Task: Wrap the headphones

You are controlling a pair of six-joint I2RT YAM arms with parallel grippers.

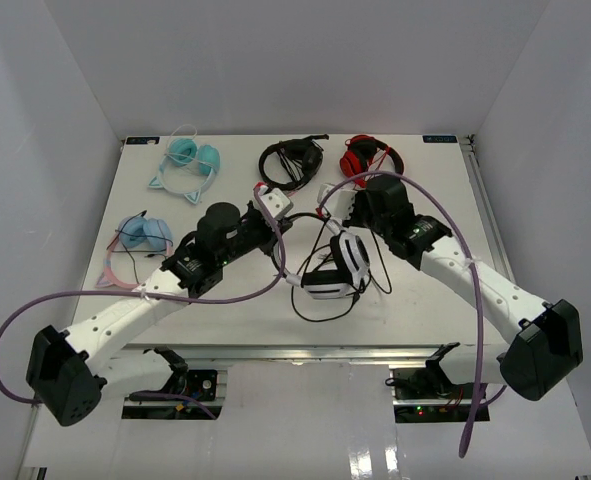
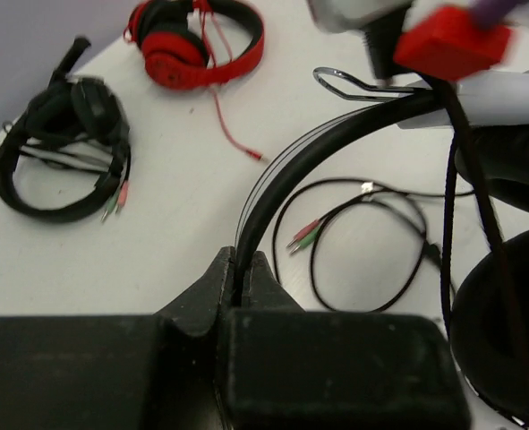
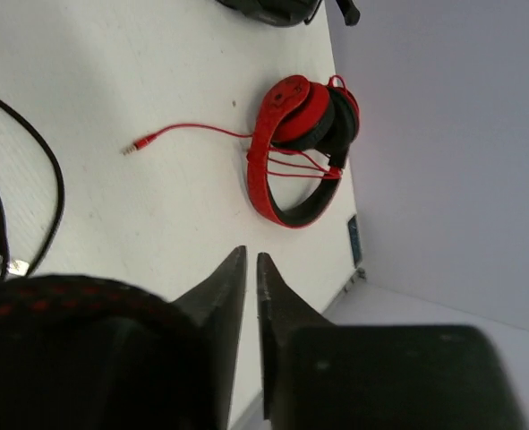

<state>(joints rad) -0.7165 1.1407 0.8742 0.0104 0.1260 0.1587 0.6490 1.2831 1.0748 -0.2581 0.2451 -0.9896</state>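
Note:
The white headphones (image 1: pixel 337 268) with black cushions are held up in the air over the table's middle. My left gripper (image 1: pixel 277 230) is shut on their thin black headband (image 2: pixel 291 170); the jaws (image 2: pixel 243 262) pinch it near its middle. One black ear cushion (image 2: pixel 506 322) hangs at the right. The thin black cable (image 2: pixel 407 206) lies looped on the table with its pink and green plugs (image 2: pixel 304 235). A stretch of cable (image 2: pixel 447 197) runs up to my right gripper (image 1: pixel 337 210). Its jaws (image 3: pixel 252 262) stand together with only a slit, nothing seen between them.
All-black headphones (image 1: pixel 290 160) and red-and-black headphones (image 1: pixel 367 155) lie at the back, the red ones with a thin red lead (image 3: pixel 183 130). Teal cat-ear headphones (image 1: pixel 190 160) lie back left. A blue and pink pair (image 1: pixel 140 240) lies left. White walls enclose the table.

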